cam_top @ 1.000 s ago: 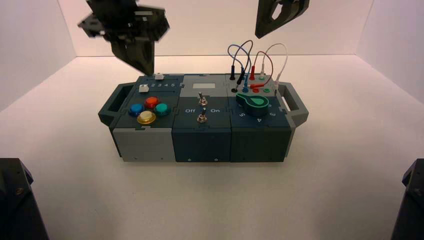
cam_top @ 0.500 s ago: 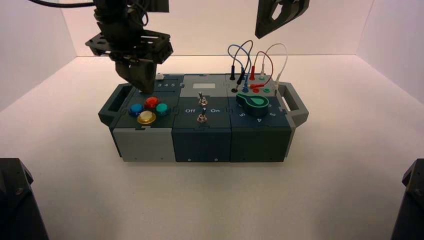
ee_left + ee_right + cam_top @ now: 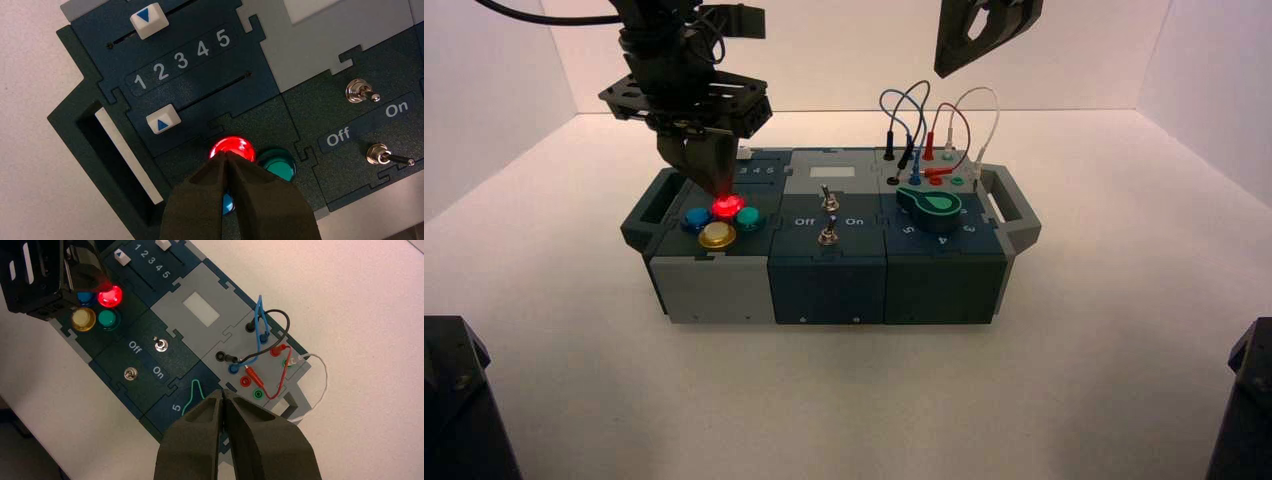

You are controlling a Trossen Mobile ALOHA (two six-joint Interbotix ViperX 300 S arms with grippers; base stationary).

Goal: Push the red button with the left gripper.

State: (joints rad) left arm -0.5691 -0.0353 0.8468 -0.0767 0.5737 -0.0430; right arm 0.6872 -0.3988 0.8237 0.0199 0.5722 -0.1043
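Observation:
The red button (image 3: 726,207) glows bright red on the left part of the box (image 3: 724,290); it also shows in the left wrist view (image 3: 234,146) and the right wrist view (image 3: 110,295). My left gripper (image 3: 715,190) is shut, and its narrow tip (image 3: 226,155) rests on the red button's back edge. Blue (image 3: 695,218), yellow (image 3: 717,235) and teal (image 3: 748,216) buttons sit around it. My right gripper (image 3: 222,393) is shut and empty, parked high above the box's right side.
Behind the buttons are two white sliders (image 3: 163,119) with the numbers 1 to 5 between them. Two toggle switches (image 3: 828,198) marked Off and On stand mid-box. A green knob (image 3: 934,204) and wired sockets (image 3: 929,150) fill the right part.
My left gripper came down and forward from above the box's back left onto the red button. The button went from dull red-orange to a bright red glow. The right arm has not moved.

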